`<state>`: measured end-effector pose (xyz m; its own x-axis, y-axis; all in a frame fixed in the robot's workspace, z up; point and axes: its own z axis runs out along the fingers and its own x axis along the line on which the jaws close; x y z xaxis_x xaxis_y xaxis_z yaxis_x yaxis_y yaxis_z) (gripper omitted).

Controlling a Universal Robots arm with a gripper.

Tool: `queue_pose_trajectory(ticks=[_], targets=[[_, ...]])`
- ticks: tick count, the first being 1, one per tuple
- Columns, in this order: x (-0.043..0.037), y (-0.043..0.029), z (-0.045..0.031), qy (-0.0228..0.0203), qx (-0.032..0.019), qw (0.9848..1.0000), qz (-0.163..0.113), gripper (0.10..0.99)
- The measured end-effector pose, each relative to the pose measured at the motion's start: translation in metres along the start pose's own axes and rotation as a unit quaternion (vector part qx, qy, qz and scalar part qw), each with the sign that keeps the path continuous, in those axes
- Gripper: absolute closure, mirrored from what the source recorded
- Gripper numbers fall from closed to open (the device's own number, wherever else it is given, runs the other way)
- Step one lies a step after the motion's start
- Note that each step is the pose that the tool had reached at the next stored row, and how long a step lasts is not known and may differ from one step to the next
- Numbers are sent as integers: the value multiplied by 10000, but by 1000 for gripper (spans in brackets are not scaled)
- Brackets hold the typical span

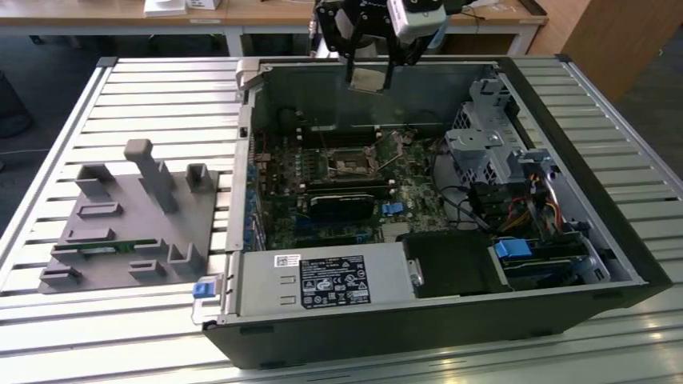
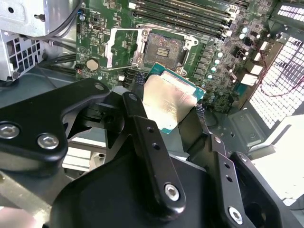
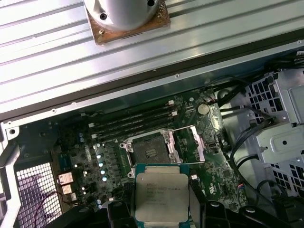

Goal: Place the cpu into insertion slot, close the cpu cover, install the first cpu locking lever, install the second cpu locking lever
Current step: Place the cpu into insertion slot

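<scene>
My gripper (image 1: 369,78) hangs above the open computer case, shut on the cpu (image 1: 369,78) by two of its edges. In both wrist views the cpu (image 2: 167,100) (image 3: 160,195) shows its dull silver top between the black fingers (image 2: 142,123). It is held in the air, apart from the green board. Below it lies the insertion slot (image 2: 164,51) (image 3: 150,153) (image 1: 349,166), a dark square socket with nothing in it. The cpu cover (image 2: 121,47) (image 3: 189,142) stands swung open to one side of the slot.
The long black memory slots (image 3: 133,122) run beside the socket. A black card (image 1: 344,200), the power supply (image 1: 320,282) and a metal drive cage (image 1: 493,148) fill the case. A grey fixture (image 1: 128,220) stands on the slatted table at the exterior view's left.
</scene>
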<state>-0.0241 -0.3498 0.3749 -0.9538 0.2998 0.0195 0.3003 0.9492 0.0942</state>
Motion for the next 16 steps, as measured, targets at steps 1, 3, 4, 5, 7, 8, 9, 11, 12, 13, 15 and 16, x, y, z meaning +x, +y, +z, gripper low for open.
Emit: queue_pose_trajectory(ticks=[1, 3, 4, 5, 7, 8, 9, 11, 12, 13, 15, 16], targets=[[0, 0, 1, -2, -1, 10000, 17, 545], [0, 0, 1, -5, -1, 10000, 52, 545], [0, 0, 1, -7, -2, 10000, 70, 545], [0, 0, 1, -8, -2, 10000, 88, 545], [0, 0, 2, -12, -3, 9999, 125, 545], [0, 0, 2, -14, -3, 9999, 143, 545], [0, 0, 2, -15, -3, 9999, 160, 545], [0, 0, 3, -19, -4, 9998, 196, 545], [0, 0, 3, -20, -4, 9998, 214, 545], [0, 0, 3, -22, -5, 9997, 232, 545], [0, 0, 4, -25, -6, 9996, 270, 545], [0, 0, 4, -27, -6, 9996, 288, 545]])
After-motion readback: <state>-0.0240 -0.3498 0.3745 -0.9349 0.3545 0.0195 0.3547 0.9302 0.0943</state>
